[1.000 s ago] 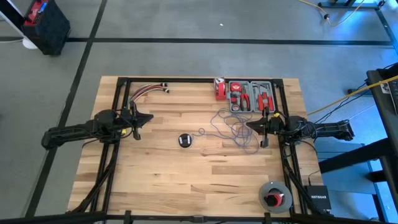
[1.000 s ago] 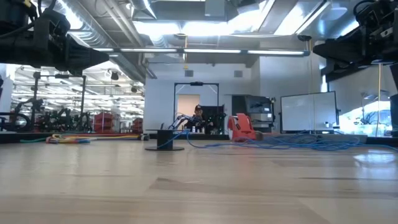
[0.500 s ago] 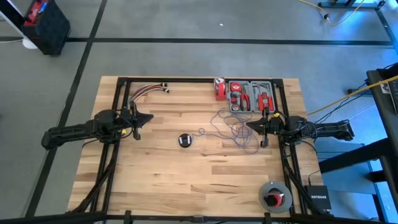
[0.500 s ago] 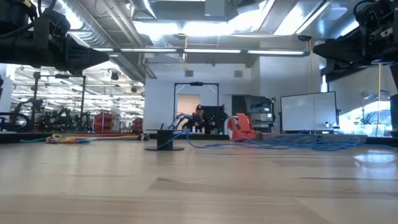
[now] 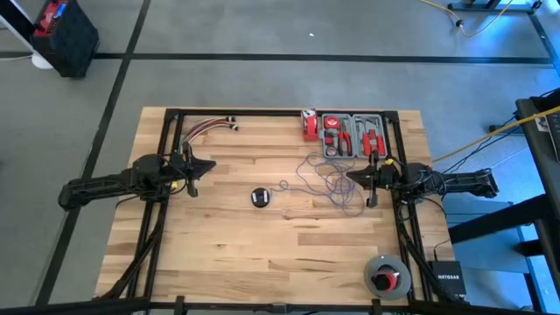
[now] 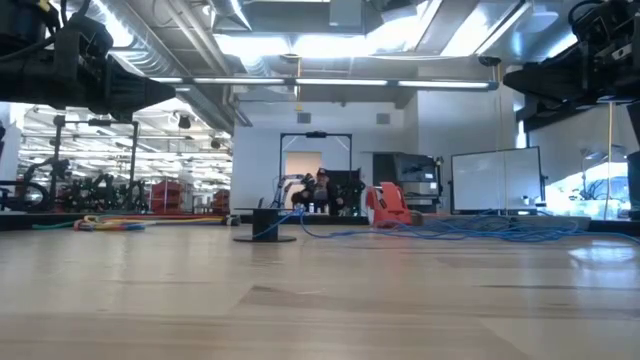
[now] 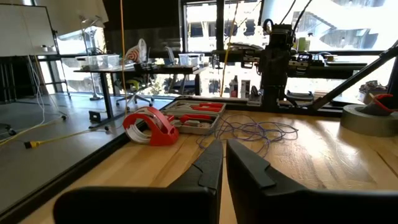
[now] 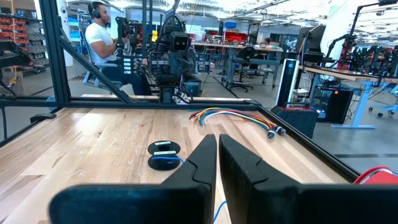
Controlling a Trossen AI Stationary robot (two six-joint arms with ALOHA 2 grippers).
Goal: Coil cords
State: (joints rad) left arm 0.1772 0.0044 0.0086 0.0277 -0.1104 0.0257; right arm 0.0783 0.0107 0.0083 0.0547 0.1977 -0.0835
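Observation:
The cords (image 5: 325,180) are one thin blue-violet wire lying in a loose tangle on the wooden table (image 5: 262,254), right of centre. It also shows in the low view (image 6: 470,228) and in the left wrist view (image 7: 255,130). My right gripper (image 5: 352,175) hangs level above the tangle's right edge, shut and holding nothing; its own view shows the fingers together (image 8: 217,138). At the table's left my left gripper (image 5: 210,165) is shut and level (image 7: 224,146), pointing toward the cords from far off.
A black round disc (image 5: 260,198) lies mid-table. A bundle of red, yellow and white wires (image 5: 206,128) lies at the far left. A red tape dispenser (image 5: 310,124) and a tool tray (image 5: 353,136) sit at the far edge, a grey tape roll (image 5: 387,275) near right. A person (image 8: 109,37) sits beyond the table.

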